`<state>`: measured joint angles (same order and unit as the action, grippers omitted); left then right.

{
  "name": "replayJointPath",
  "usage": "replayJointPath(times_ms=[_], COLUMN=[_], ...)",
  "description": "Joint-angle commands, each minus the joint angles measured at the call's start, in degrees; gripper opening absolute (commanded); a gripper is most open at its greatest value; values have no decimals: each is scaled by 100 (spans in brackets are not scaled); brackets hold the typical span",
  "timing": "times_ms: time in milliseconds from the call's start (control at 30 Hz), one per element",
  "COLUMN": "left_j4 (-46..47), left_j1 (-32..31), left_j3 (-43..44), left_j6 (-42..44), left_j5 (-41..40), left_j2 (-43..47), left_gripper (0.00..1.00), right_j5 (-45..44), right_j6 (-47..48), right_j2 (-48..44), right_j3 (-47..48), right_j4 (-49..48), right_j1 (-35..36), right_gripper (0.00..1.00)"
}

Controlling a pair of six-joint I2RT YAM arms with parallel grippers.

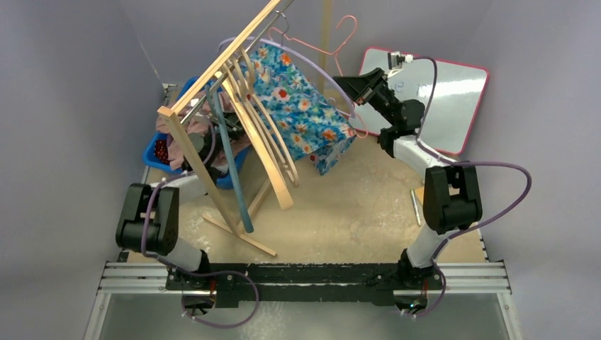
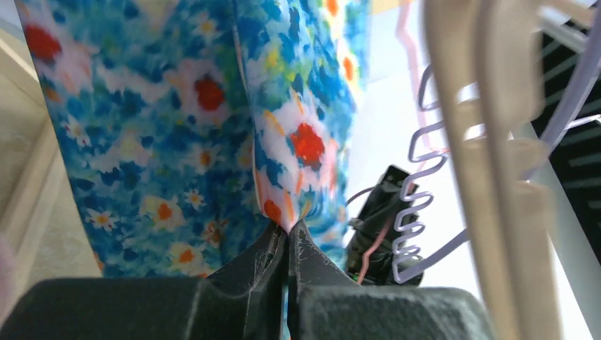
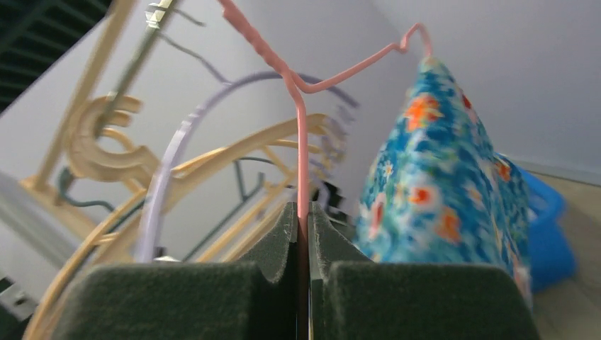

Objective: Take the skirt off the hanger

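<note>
Blue skirt point(image 2: 177, 142) pinched in left hand point(image 2: 288, 237), pink hanger point(image 3: 300, 142) clamped in right hand point(image 3: 302, 219).

A wooden rack point(image 1: 200, 170) stands on a table point(image 1: 354, 212) with a pale, sandy top. Plain grey walls point(image 1: 64, 106) close in the table to the left of the rack, to the right of it and behind it. Just left of the rack sits a blue basket point(image 1: 149, 154) with clothes in it. Well to the right of the rack is a white board point(image 1: 457, 106) with a pink rim, close to the right wall. In front of the rack, a metal rail point(image 1: 319, 273) runs along the table's near edge. The light is soft and even.
</note>
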<state>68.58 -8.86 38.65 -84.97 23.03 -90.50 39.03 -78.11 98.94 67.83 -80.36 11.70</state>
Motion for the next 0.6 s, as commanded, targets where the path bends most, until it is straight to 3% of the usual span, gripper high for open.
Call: replayJointPath(times_ms=[0,200,367,500,567], left_j4=[-431,-1864,-3550,-3135,-2747], left_j1=[626,1136,2331,3457,3701], left_j3=[-345,-537,-500,-475,-457], left_j6=[-229,262,803,240,-189], left_j5=[547,936,1074,1685,1747], left_j2=[839,2087,2925,2873,2751], left_gripper=[0,0,0,0,0], right_j5=[-117,-84,-7,73,124], right_j6=[957,1025,1199,1412,1474], right_j2=[-250,132,205,176,151], right_j3=[-342,-594,-663,-626,-591], right_j4=[108,-76,82,352,438], right_j1=[-341,-758,-1050,-1180,-1226], right_gripper=[0,0,0,0,0])
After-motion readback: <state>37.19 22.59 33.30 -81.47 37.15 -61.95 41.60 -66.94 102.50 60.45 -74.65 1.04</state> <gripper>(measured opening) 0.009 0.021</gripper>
